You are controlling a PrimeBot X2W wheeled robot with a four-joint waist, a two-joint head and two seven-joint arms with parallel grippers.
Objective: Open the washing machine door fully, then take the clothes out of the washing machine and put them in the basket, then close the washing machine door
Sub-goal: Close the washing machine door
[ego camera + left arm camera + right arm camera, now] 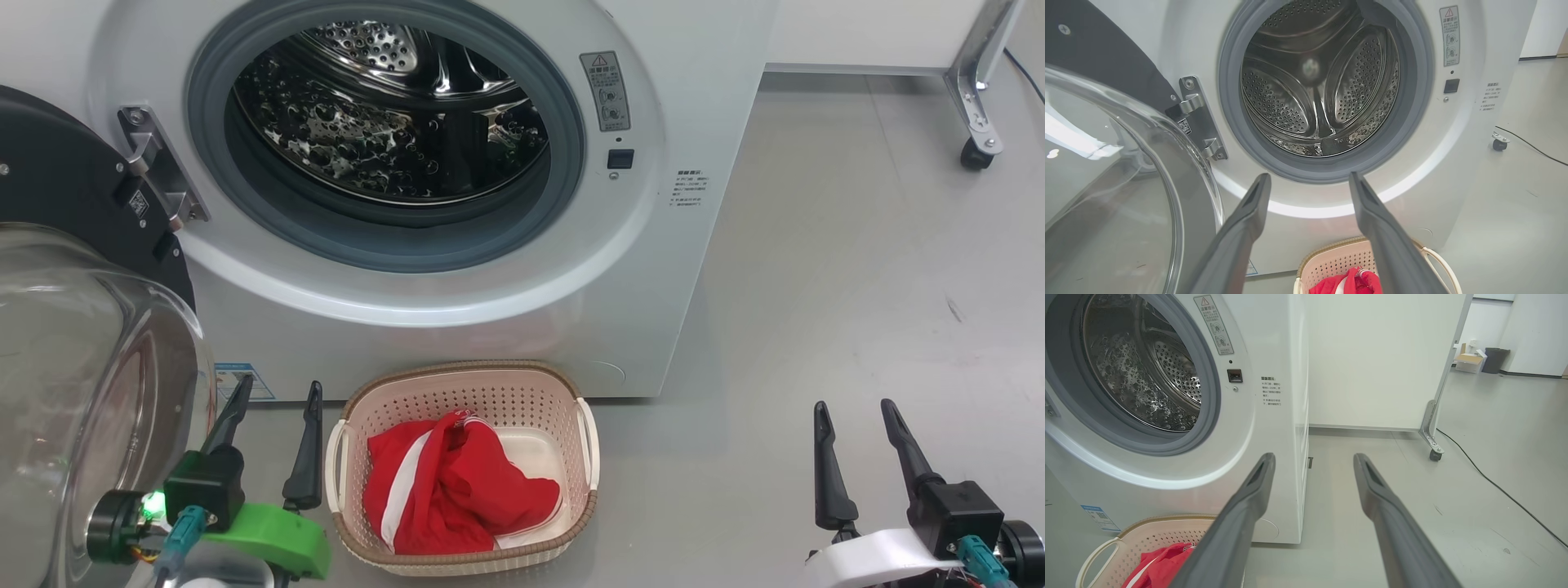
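The washing machine (522,269) stands ahead with its steel drum (384,114) bare. Its door (90,359) hangs swung out at the left, glass bowl bulging toward me. On the floor in front sits the cream basket (469,384) with the red, white-striped clothes (457,482) heaped inside. My left gripper (277,392) is open and empty, low between the door and the basket's left handle. My right gripper (856,413) is open and empty over bare floor to the basket's right. The left wrist view looks into the drum (1318,85); the right wrist view shows the basket (1155,539) at lower left.
A white panel on a metal leg with a caster (976,151) stands at the back right. A black cable (1502,490) runs across the grey floor on the right. A cardboard box and a dark bin (1494,359) sit far off.
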